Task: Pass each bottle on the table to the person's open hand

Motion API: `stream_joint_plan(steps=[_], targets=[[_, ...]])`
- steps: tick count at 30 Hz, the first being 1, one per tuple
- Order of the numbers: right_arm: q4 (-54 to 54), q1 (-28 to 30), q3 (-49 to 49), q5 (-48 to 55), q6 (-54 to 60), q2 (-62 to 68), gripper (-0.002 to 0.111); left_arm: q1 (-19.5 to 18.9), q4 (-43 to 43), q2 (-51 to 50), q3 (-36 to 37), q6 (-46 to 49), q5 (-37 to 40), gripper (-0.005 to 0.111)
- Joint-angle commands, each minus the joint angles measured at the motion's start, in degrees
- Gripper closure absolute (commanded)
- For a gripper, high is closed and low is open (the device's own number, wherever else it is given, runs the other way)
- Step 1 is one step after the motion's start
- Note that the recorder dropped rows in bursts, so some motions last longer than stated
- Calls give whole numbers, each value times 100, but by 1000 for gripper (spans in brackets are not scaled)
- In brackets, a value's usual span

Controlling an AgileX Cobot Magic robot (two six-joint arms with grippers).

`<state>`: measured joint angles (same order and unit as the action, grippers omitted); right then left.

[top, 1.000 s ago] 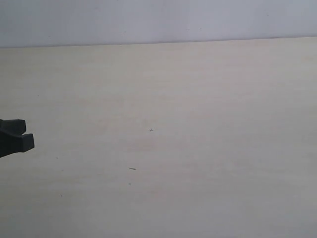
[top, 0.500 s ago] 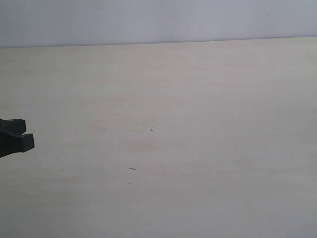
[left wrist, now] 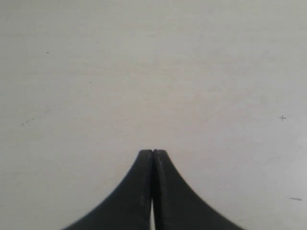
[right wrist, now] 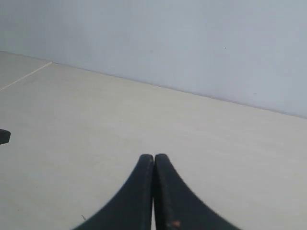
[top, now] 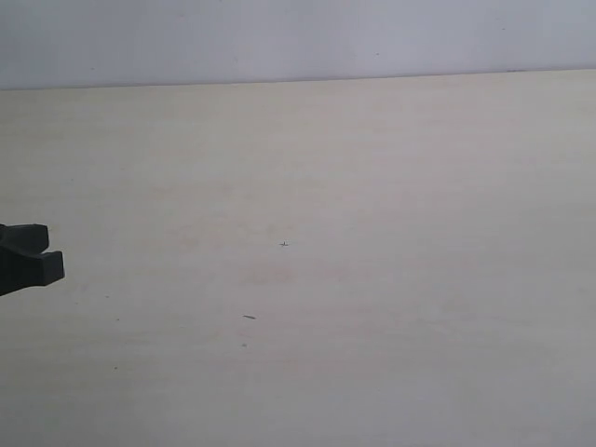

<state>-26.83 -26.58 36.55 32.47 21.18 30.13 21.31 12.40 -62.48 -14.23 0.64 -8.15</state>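
Right, in the exterior view I see the table spreading pale and cream across nearly the whole frame, with a grey-white wall behind its far edge. The left gripper pokes in as a black shape at the left edge, low over the surface. From this angle I cannot judge how its jaws stand. Near the middle of the table sit a tiny cross-shaped mark and, nearer the camera, a short dark dash.

In the left wrist view, I have the left gripper pointed out over bare tabletop. Its two black fingers are pressed flat against each other with nothing between them. The cross mark and the dash lie well off to one side of it.

In the right wrist view, the right gripper is likewise closed tight on nothing, fingers meeting along one seam. It aims across the table towards the wall. A small dark shape shows at the frame's edge, too little of it to identify.

Where the bottles stand, I cannot tell from any of these views.
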Motion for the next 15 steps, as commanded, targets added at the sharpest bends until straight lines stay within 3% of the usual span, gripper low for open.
stream_joint_plan(steps=[1,8,15], targets=[[32,-11,-13,-103,126,-15,108,-24,46,45,23,-4,-29,107],[596,42,-254,-616,809,-537,108,-24,46,45,23,-4,-29,107],[625,574,-1189,-1585,916,-1339,108,-24,46,45,23,-4,-29,107]])
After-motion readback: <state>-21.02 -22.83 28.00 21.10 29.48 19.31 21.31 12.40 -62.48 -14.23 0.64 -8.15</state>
